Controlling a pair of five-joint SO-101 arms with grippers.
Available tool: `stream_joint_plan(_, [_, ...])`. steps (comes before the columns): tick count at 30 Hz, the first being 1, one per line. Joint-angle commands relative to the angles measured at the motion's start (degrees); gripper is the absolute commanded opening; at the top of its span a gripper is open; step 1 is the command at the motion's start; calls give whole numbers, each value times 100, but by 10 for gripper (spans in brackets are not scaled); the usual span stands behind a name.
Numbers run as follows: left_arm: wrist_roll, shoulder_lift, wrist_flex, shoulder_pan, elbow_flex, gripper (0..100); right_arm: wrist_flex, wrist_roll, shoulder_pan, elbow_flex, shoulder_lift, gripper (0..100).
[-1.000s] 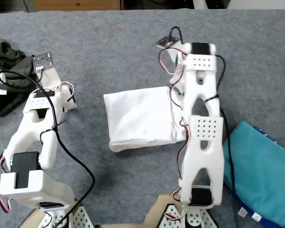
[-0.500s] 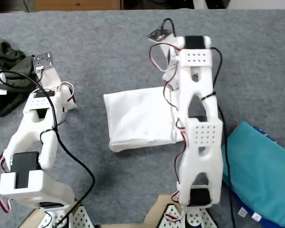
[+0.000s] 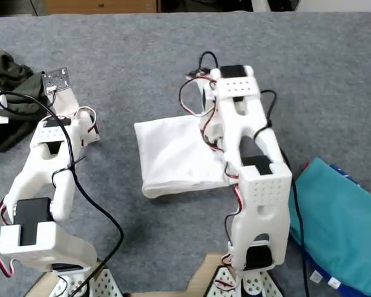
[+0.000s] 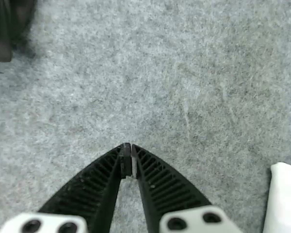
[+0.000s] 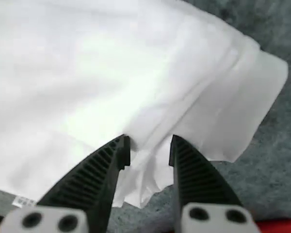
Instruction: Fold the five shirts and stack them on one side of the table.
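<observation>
Your white shirt (image 3: pixel 173 154) lies at table centre, folded into rough rectangle. Layered edges run along its right side; near-left corner rounded, bulging. Your right gripper (image 5: pixel 148 145) hangs over shirt's far-right part, fingers narrowly apart, nothing clamped. Your left gripper (image 4: pixel 127 158) sits over bare grey table (image 3: pixel 123 62) left of white shirt, fingertips pressed together, holding nothing. Dark green shirt (image 3: pixel 9 99) crumpled at far left edge. Teal shirt (image 3: pixel 340 223) folded flat at near right.
</observation>
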Motion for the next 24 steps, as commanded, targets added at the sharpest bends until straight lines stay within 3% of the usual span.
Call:
stream_joint_plan(1, [35,-136,-88,-26,-105,19,-88,-141,-92,-312,215,144])
stream_joint_plan(7, [35,-136,-88,-26,-105,19,-44,-141,-66,-655,752,129])
stream_joint_plan(12, [35,-136,-88,-26,-105,19,97,-132,-13,-875,752,23])
stream_joint_plan(21, [35,-136,-88,-26,-105,19,536,-88,207,-1516,752,23])
stream_joint_plan(24, [35,-136,-88,-26,-105,19,598,-88,259,-1666,752,101])
